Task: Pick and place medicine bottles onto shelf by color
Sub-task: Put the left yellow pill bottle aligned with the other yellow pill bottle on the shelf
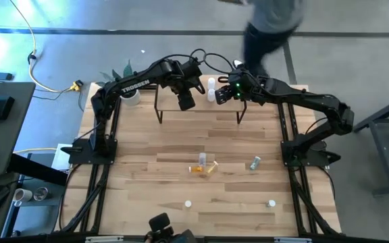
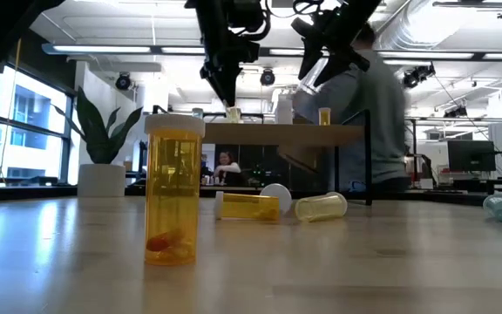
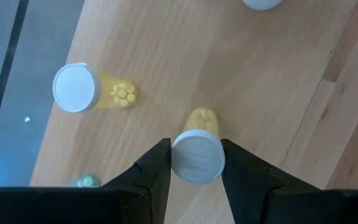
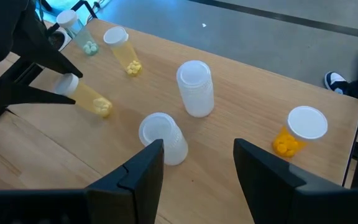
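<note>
From above, the left gripper (image 1: 186,101) hangs over the shelf (image 1: 198,111) at twelve o'clock on the table; the right gripper (image 1: 220,94) hovers beside it. Their bottles are too small to make out here.

At table height, the shelf top hides what stands behind.

Left wrist: the fingers are clamped on a yellow bottle (image 3: 197,152) with a second yellow bottle (image 3: 92,92) nearby. Best set it down upright beside that one before letting go.

Right wrist: jaws apart, empty, above two white bottles (image 4: 194,87) and an orange bottle (image 4: 297,132).
</note>
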Motion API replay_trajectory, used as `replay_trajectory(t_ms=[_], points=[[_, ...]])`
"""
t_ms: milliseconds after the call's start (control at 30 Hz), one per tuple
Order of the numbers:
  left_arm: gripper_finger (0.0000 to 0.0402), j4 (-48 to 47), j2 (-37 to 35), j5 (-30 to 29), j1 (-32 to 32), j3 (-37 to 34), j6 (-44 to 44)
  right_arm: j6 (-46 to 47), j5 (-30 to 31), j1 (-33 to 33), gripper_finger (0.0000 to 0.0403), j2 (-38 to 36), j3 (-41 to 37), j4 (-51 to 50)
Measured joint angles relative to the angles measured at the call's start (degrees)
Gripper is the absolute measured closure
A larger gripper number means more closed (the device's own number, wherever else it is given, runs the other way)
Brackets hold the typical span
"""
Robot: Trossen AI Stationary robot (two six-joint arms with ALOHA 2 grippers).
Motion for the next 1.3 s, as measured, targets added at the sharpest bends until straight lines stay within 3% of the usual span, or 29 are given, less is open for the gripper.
replay_trajectory(t_ms=[633,1300], points=[[0.0251,0.83,0.13,-0.1,-0.02,0.0,1.44,0.0,0.0,0.0,0.0217,0.0,0.0,-0.02],[0.0249,0.5,-1.07,-1.09,0.0,1.68,-0.07,0.2,-0.02,0.04,0.0217,0.0,0.0,-0.04]])
